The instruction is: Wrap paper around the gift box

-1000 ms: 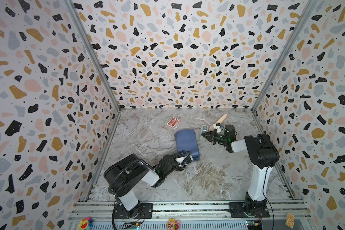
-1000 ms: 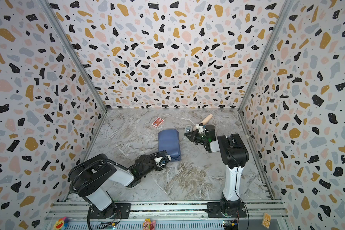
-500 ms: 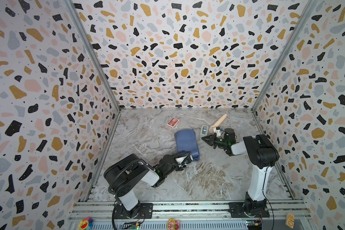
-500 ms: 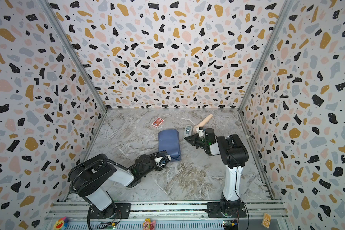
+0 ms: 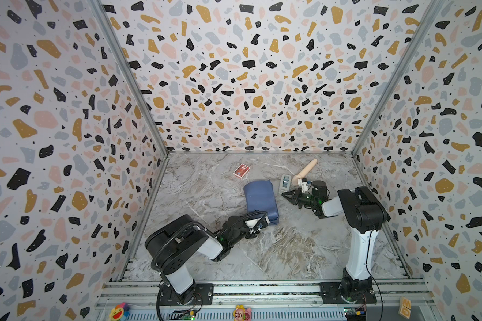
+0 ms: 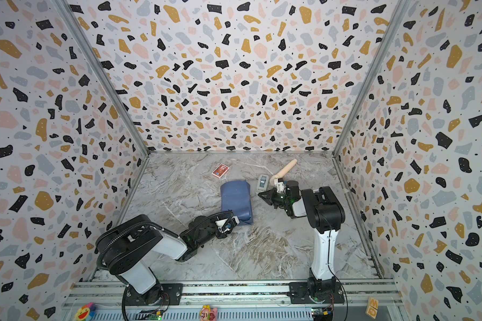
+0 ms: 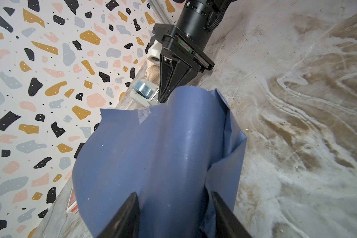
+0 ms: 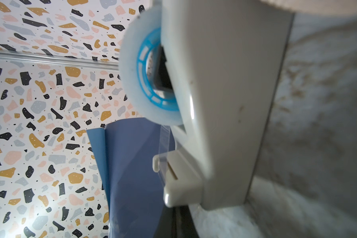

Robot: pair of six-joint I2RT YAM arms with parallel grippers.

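The paper (image 5: 260, 200) (image 6: 236, 201) is a dull blue sheet folded round into a bundle on the table's middle; the gift box is hidden inside it. My left gripper (image 7: 173, 193) is shut on the bundle's near end, one black finger pressed against each side. In both top views it sits at that near end (image 5: 263, 221) (image 6: 233, 221). My right gripper (image 5: 286, 195) (image 6: 263, 195) is shut, its pointed tips low beside the bundle's right edge. It shows the same wedge shape (image 7: 165, 95) from the left wrist view. A clear tape strip (image 7: 143, 115) sticks to the paper's far edge.
A white tape dispenser (image 5: 285, 183) (image 8: 225, 103) with a blue-cored roll stands just behind the right gripper. A pale wooden roller (image 5: 305, 171) lies behind it. A red card pack (image 5: 241, 170) lies at the back. Patterned walls close three sides.
The right gripper has sunk lower and moved a little toward the front, beside the tape dispenser. The left arm and the blue bundle have not moved.
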